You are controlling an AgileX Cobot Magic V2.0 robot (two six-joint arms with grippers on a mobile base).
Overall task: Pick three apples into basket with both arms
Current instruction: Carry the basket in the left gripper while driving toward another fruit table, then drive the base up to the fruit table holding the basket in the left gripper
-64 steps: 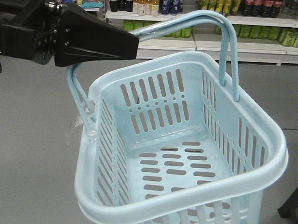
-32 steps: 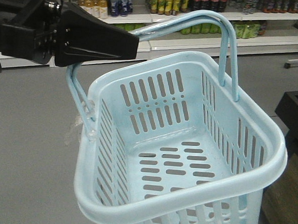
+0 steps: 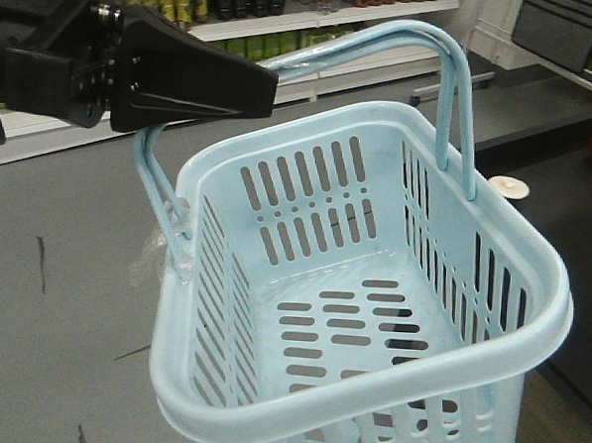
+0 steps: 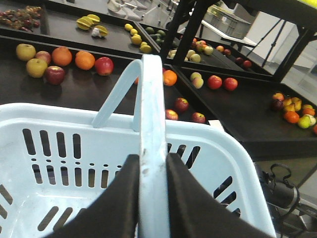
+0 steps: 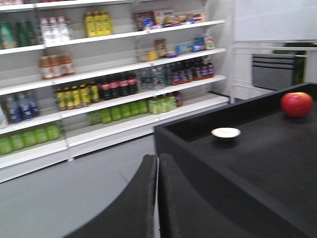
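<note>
The basket (image 3: 367, 382) is pale blue moulded plastic, smooth and slightly glossy. It has a thick rolled rim, rounded corners and rows of oblong slots through its walls and floor, and nothing lies in it. Its two thin hoop handles (image 4: 151, 99) are raised and pressed together. The left gripper (image 4: 151, 158) has its angular matte-black jaws clamped on them, one jaw against each side, so the tub hangs below and ahead of those jaws. A scrap of crinkled clear film (image 3: 158, 256) clings near the handle pivot, under the jaws.

Past the basket's far rim, ahead of the left jaws, a matte black worktop (image 4: 89, 91) carries loose fruit. Three small reddish apples (image 4: 181, 104) sit close together just beyond the rim. Further off to the left lie a dark red apple (image 4: 55, 74) and a brighter red apple (image 4: 104, 65), beside round oranges (image 4: 84, 60) and yellow apples (image 4: 36, 67).

The right gripper (image 5: 157, 171) has its jaws closed flat against each other, with nothing between them. Ahead and well to the right of them, a round, glossy red apple (image 5: 297, 104) rests on the same black worktop (image 5: 257, 168) as the loose fruit, well apart from the jaws. A shallow white dish (image 5: 226, 132) sits nearer them on the same surface. To the left, white shelves (image 5: 114, 67) hold rows of bottles.
</note>
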